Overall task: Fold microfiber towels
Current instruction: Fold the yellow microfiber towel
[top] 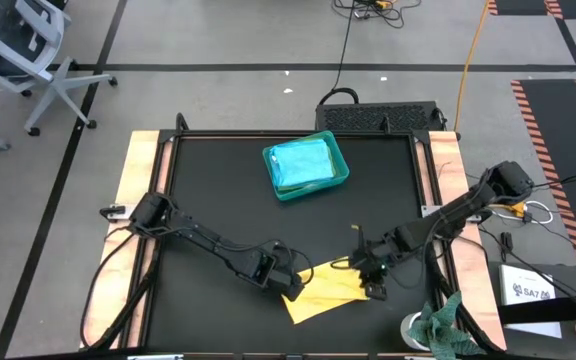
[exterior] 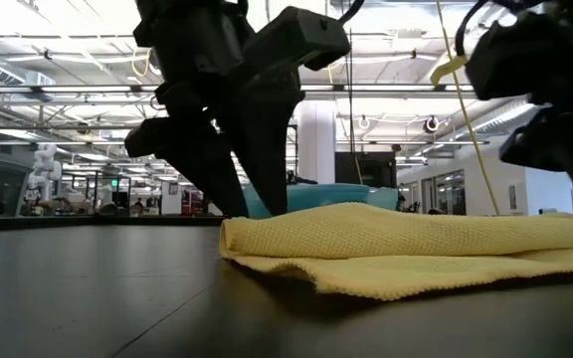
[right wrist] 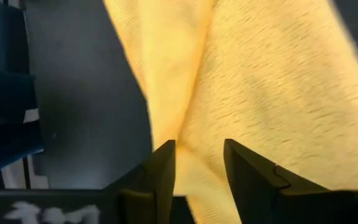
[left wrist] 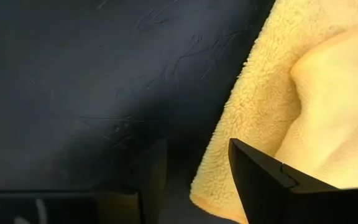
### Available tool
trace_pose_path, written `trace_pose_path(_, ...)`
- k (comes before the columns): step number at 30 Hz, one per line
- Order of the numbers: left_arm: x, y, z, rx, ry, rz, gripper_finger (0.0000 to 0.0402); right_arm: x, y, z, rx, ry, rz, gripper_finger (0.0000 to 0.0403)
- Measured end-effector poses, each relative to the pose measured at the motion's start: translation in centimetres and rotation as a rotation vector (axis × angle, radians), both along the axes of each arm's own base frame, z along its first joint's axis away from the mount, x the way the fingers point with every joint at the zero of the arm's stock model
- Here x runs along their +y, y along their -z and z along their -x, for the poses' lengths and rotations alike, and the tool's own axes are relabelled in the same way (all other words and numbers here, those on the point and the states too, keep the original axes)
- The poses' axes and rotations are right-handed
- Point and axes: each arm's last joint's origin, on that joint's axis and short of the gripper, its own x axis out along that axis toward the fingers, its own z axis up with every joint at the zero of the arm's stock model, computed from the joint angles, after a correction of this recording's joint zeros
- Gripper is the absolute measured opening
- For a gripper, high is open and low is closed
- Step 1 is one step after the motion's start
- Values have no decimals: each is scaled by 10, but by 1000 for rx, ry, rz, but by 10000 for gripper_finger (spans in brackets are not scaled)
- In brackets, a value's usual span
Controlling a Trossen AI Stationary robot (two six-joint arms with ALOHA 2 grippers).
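Yellow towel point(top: 330, 291) lies folded on the black table point(top: 218, 190) near its front edge, between my two grippers. My right gripper point(right wrist: 199, 163) stands over it, fingers parted, holding nothing. My left gripper point(top: 290, 284) sits at the towel's left edge, fingers partly open.

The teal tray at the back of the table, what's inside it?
Folded turquoise and light blue towels fill the teal tray. How many are stacked, and anything beneath them, is covered.

Overhead downward view, table-level view, two close wrist views, all sharing yellow towel point(top: 330, 292).
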Motion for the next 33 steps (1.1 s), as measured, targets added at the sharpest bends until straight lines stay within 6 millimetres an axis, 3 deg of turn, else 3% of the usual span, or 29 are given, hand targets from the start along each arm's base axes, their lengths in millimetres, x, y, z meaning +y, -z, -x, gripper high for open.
trace_pose_path(4,0,0,-1,-13,-16,12,175,-9,0,-4,-10,14,9,88)
trace_pose_path(9,-1,-1,-1,-15,-17,22,175,-16,5,-4,-30,2,23,11)
trace_pose_path(16,-1,0,-1,-6,-16,19,159,-26,33,9,-19,92,-11,2)
trace_pose_path(26,0,1,1,18,11,-1,9,-33,51,19,-55,162,-59,1)
trace_pose_path(33,7,1,1,39,0,-11,15,-50,51,12,-115,197,10,0)
